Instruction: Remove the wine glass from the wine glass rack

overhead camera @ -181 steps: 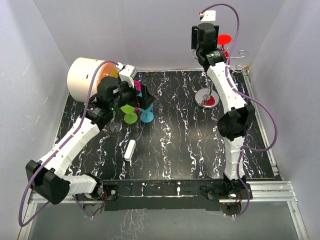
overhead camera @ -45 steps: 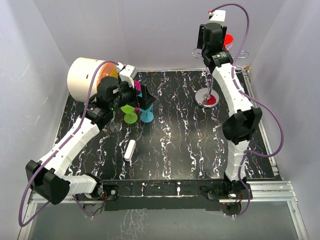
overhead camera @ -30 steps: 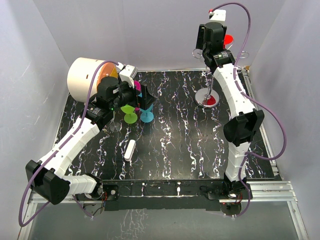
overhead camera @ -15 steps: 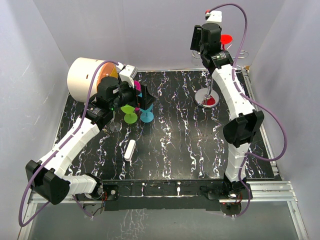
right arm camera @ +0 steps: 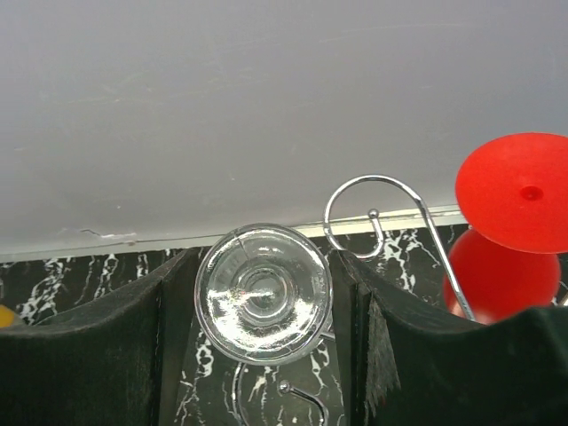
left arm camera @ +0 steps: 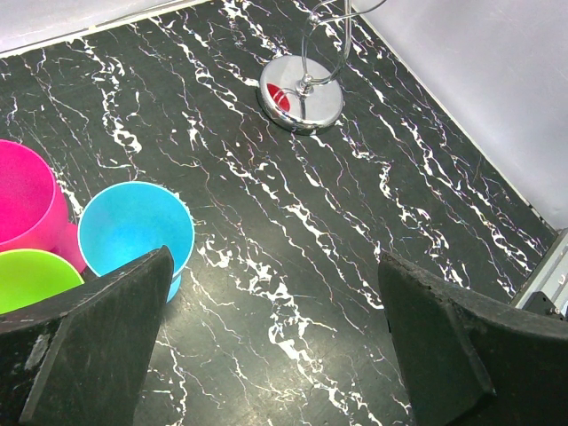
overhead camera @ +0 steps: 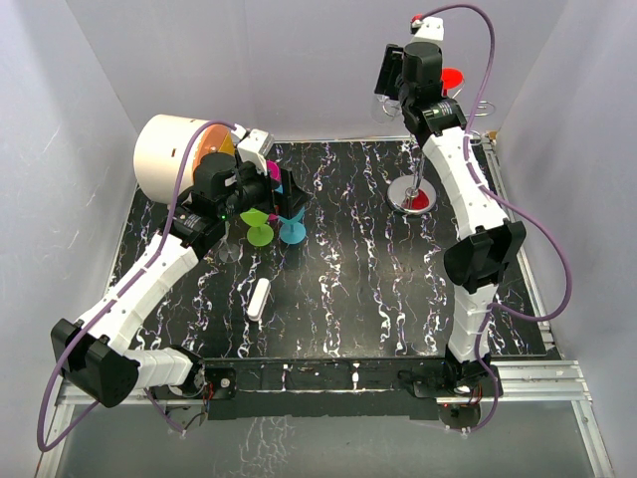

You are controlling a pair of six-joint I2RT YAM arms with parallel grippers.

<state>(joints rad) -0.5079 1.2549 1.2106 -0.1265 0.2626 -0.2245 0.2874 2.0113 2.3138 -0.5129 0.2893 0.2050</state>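
Up at 1 o'clock over the surface point(overhead camera: 348, 284), the right jaws grip the clear glass point(right arm camera: 262, 293), foot toward the wrist camera, just 9 o'clock of a rack point(overhead camera: 410, 192) scroll, while the left jaws gape wide by three cups point(left arm camera: 135, 232)

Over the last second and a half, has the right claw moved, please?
Yes: seen from above, the right claw, gripping the clear wine glass, has shifted left, away from the red wine glass on the silver wire rack.
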